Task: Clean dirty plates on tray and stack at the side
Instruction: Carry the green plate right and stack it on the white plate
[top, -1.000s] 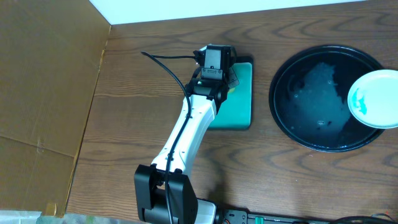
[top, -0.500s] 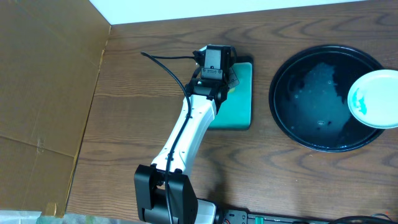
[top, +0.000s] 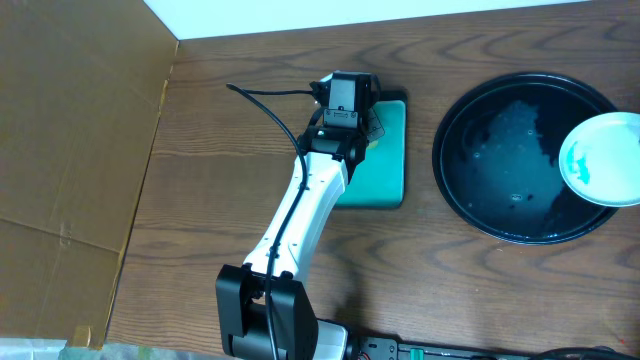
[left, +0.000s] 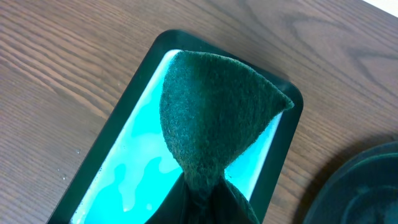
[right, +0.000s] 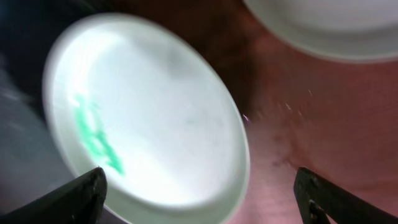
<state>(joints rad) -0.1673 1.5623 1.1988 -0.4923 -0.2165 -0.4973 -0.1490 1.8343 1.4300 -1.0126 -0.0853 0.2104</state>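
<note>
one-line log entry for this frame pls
left fingers: shut on sponge, over teal dish | right fingers: open, over smeared plate | tray: wet-looking, that plate at right edge

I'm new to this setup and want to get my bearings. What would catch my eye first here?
The white plate with a teal-green smear stands out most, at the right rim of the glossy black tray. Next, the left gripper pinches a dark green sponge, which fans out over the bright teal dish left of the tray.
</note>
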